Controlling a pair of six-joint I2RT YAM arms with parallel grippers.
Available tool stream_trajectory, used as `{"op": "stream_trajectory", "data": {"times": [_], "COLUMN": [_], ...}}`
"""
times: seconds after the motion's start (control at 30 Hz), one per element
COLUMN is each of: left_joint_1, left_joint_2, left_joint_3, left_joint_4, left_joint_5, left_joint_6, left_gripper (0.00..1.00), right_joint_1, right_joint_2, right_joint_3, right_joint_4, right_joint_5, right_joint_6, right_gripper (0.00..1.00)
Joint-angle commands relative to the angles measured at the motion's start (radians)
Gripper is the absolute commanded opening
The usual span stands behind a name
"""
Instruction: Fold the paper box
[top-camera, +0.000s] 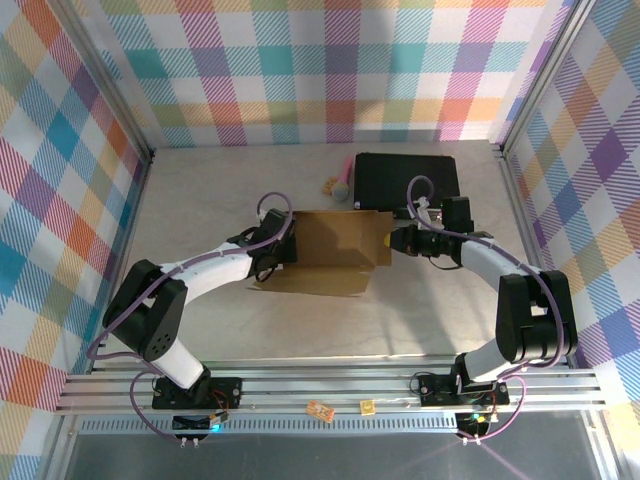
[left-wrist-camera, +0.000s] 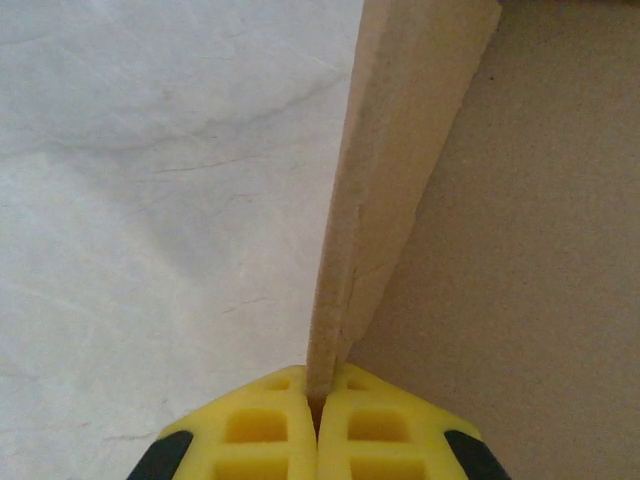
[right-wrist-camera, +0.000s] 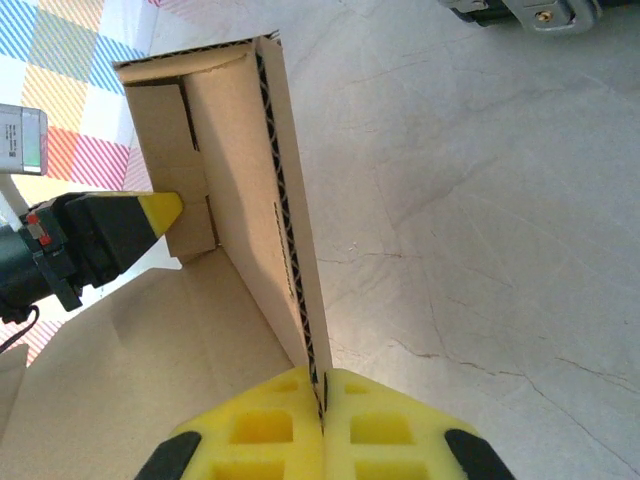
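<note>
While the left gripper (left-wrist-camera: 317, 400) was clamped on one upright wall and the right gripper (right-wrist-camera: 322, 395) pinched the opposite wall, the paper box (top-camera: 335, 252) sat mid-table (top-camera: 420, 320) between them (half-formed). Uneven pulling could tear the thin cardboard or flatten a wall.

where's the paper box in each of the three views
Top external: paper box at centre, between left gripper and right gripper.
Left wrist: its upright wall rises from bottom centre, panel at right.
Right wrist: its wall runs from bottom centre to upper left.
Shared landmark: the left gripper's yellow fingers on the box.
</note>
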Motion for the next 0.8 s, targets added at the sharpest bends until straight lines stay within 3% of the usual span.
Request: {"op": "stream_trajectory", "data": {"times": [0.0,0.2,0.23,0.3,0.33,0.43,0.63,0.77], "left_joint_1": [0.023,0.029,0.029,0.028,0.028,0.028,0.013,-0.014], "left_joint_2": [-0.019,-0.035,-0.041,-0.055,-0.061,-0.075,-0.077,-0.068], "left_joint_3": [-0.013,-0.006,-0.006,-0.008,-0.006,-0.005,0.013,0.044], "left_joint_4": [0.15,0.118,0.104,0.088,0.071,0.055,0.037,0.008], "left_joint_5": [0.15,0.133,0.12,0.092,0.065,0.031,-0.001,-0.038], "left_joint_6": [0.014,0.027,0.032,0.044,0.048,0.062,0.098,0.12], "left_gripper": [0.0,0.0,0.0,0.0,0.0,0.0,0.0,0.0], "right_joint_1": [-0.004,-0.005,-0.004,-0.004,-0.005,0.006,0.025,0.078], "right_joint_2": [0.011,-0.004,-0.02,-0.06,-0.091,-0.226,-0.429,-0.406], "right_joint_3": [0.039,0.053,0.054,0.049,0.043,0.03,0.076,0.095], "right_joint_4": [-0.019,-0.044,-0.045,-0.038,-0.029,-0.072,-0.306,-0.269], "right_joint_5": [-0.028,0.005,0.021,0.078,0.103,0.255,0.514,0.499], "right_joint_6": [-0.042,-0.033,-0.009,0.069,0.124,0.298,0.726,1.082], "right_gripper": [0.0,0.0,0.05,0.25,0.34,0.48,0.6,0.61]}}
